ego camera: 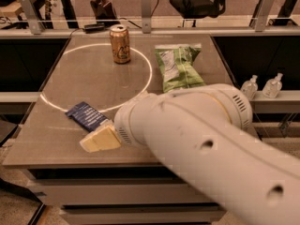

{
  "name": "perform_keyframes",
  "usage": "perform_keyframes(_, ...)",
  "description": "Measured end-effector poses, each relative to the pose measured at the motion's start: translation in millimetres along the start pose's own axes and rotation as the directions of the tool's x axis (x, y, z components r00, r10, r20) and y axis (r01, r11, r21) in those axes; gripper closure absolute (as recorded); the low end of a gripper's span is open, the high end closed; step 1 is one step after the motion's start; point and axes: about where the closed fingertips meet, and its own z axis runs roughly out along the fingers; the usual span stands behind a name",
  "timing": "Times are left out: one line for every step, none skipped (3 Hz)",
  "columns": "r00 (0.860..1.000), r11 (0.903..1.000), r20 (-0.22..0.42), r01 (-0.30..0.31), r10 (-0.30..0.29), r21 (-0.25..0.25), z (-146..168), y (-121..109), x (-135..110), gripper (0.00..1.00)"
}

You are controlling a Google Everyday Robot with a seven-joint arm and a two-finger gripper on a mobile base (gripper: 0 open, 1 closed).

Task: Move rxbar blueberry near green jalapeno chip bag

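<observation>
The rxbar blueberry (pixel 87 116) is a small flat navy bar lying at the front left of the table, on the bright ring's front arc. The green jalapeno chip bag (pixel 179 68) lies flat at the back right, its near edge partly hidden by my arm. My gripper (pixel 100 139) has cream tips and sits low over the table, just in front of and to the right of the bar's near end. Whether it touches the bar does not show. The gripper holds nothing that I can see.
A gold-tan drink can (pixel 120 44) stands upright at the back centre, inside the bright ring (pixel 140 86). My white arm (pixel 201 144) covers the table's front right. Two small clear bottles (pixel 260 86) stand on a ledge to the right. The table's front edge (pixel 56 161) is close to the gripper.
</observation>
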Motion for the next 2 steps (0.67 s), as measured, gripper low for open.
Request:
perform_keyframes(1.000,0.9989,0.015,0.014,-0.015,0.044,8,7,-4,0.00)
perform_keyframes(1.000,0.9984,0.029,-0.004,0.002,0.057,22,5,-15,0.00)
